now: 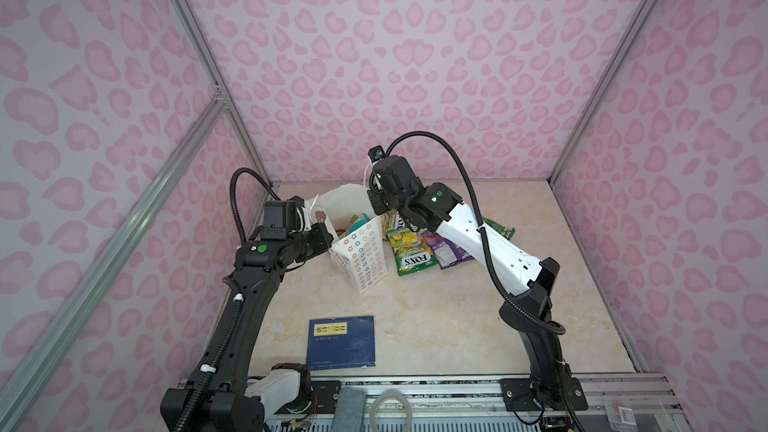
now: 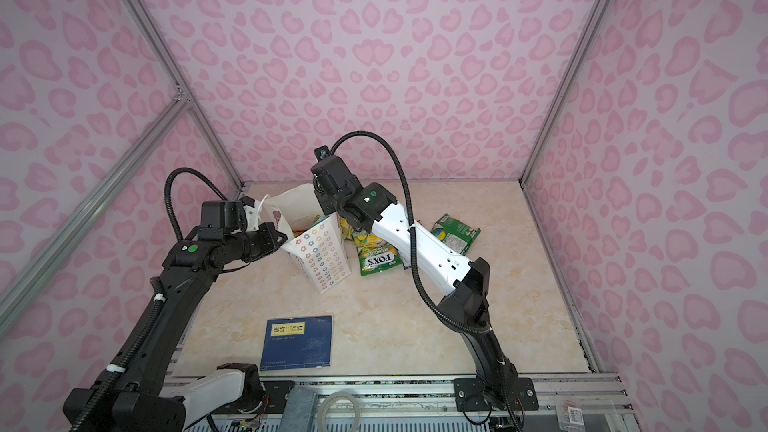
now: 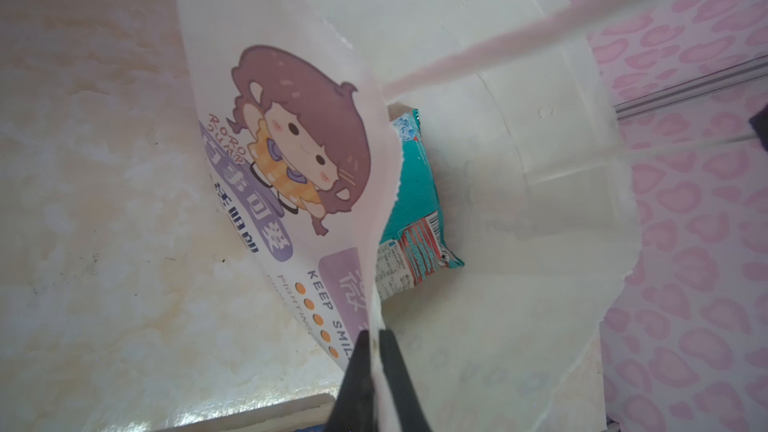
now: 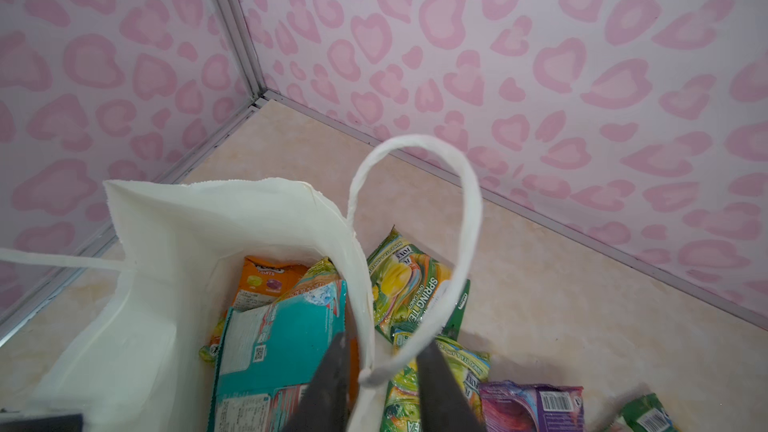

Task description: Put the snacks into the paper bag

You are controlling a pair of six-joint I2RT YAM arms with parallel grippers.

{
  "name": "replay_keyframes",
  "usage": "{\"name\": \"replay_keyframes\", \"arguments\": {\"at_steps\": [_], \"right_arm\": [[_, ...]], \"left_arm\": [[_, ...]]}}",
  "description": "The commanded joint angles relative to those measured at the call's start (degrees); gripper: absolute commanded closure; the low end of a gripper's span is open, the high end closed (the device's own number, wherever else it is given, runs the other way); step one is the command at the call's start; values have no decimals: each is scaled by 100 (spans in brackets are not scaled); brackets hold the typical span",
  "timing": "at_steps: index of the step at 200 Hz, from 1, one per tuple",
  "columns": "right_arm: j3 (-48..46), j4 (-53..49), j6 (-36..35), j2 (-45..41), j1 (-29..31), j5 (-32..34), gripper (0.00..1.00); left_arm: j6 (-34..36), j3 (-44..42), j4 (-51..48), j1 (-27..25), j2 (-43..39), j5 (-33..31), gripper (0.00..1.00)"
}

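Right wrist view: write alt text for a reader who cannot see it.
An open white paper bag holds a teal packet and an orange packet, seen from above. Two dark fingers stand apart astride one wall, the cord handle looping up between them. Green-yellow packets and a purple packet lie outside on the table.

Materials and surface finishes

The paper bag [image 4: 166,263] is matt white paper with a rough, fibrous rim; its cord handle [image 4: 469,209] is twisted white paper cord. The snacks [image 1: 413,261] are glossy, crinkled plastic film. The surface [image 1: 436,317] is smooth and marble-patterned, with a low sheen. The walls [image 1: 415,56] are matt printed sheet; the frame rails [image 1: 124,229] are satin bare metal. The book [image 1: 341,342] has a matt cover.
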Motion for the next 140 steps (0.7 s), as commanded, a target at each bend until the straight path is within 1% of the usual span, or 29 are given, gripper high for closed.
{"name": "replay_keyframes", "arguments": {"at_steps": [1,14,30,47,57,66,79,92,120,140], "right_arm": [[30,75,-39,-86,37,-571,100],[-127,53,-103,-331,127,-513,100],[-650,220,-129,-838,269,-355,100],[-1575,699,-20,-1511,383,-228,100],[-2278,1135,151,-1931,402,-327,100],[-2679,1423,313,-2157,407,-394,100],[-3191,1656,492,-2340,395,-384,100],[-3428,1677,603,-2387,368,-392,100],[-3708,1742,684,-2474,325,-384,100],[-3792,1725,767,-2501,262,-330,100]], "left_arm": [[-115,270,-131,11,159,-163,91],[-237,556,-293,-3,331,-44,92],[-316,935,-478,-70,484,-3,92],[-270,1204,-551,-194,550,-217,91],[-229,1196,-572,-218,656,-447,91],[-200,1217,-700,-214,811,-589,91],[-179,1234,-803,-218,965,-492,92],[-241,1162,-638,-223,891,-330,92],[-274,1155,-571,-254,823,-401,91],[-273,1092,-549,-262,882,-155,91]]}}
